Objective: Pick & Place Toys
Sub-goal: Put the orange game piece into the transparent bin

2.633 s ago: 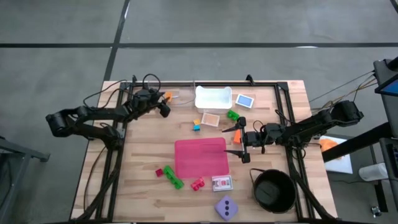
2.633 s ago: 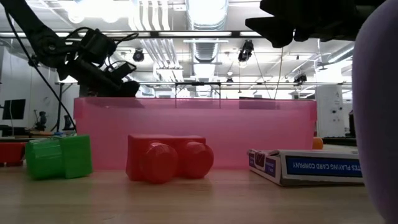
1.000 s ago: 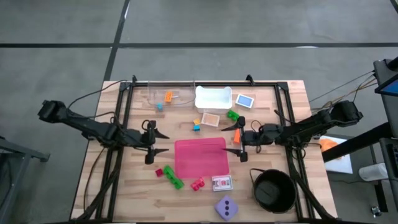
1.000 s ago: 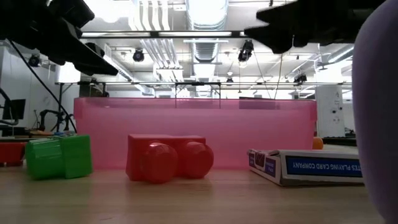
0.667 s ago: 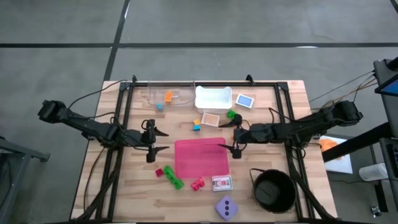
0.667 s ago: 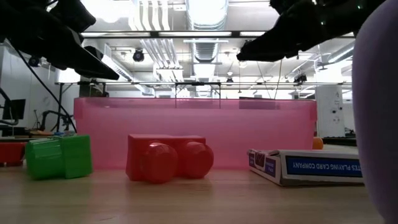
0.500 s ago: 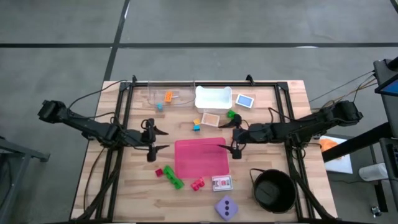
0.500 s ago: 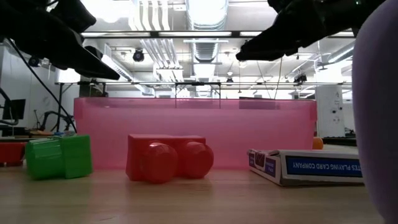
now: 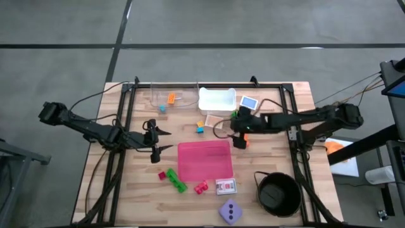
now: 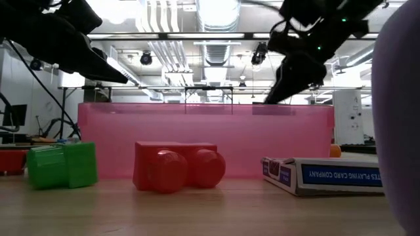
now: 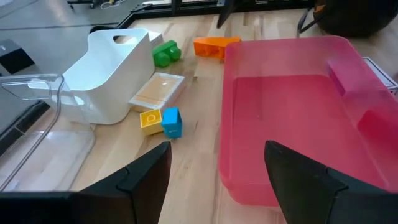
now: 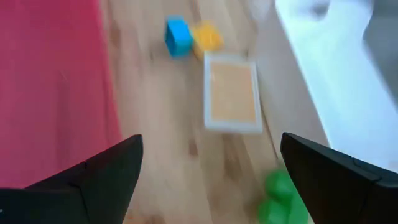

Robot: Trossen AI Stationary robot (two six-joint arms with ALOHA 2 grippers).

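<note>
Both grippers open, holding nothing, either side of pink tray (image 9: 204,159).
Left gripper (image 9: 158,139) off tray's left edge; right gripper (image 9: 221,128) beyond its far-right corner, by green brick (image 12: 281,194). Only the high view shows lilac die (image 9: 230,211), nearer than the tray.

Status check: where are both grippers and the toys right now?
Right gripper open, empty, above green brick by white bin. Left gripper open, hovering beside pink tray. Path unobstructed.
</note>
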